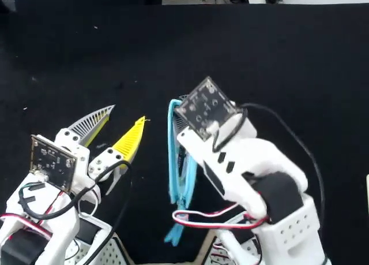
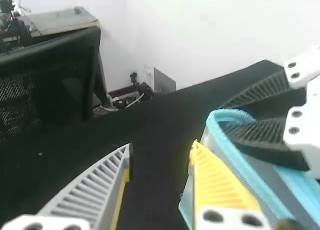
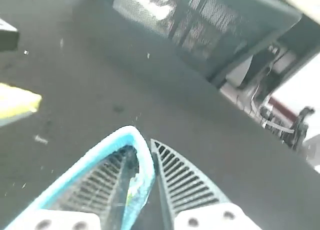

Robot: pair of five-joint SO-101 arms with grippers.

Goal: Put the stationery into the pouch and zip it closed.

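blue-trimmed pouch is pinched upright by the right gripper, likely steadied for the part-open, empty left gripper at nine o'clock.

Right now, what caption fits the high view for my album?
Right hand grips the blue pouch; left hand is open beside it.

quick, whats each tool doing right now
Left tool: open, empty.
Right tool: shut on the blue-edged grey mesh pouch.
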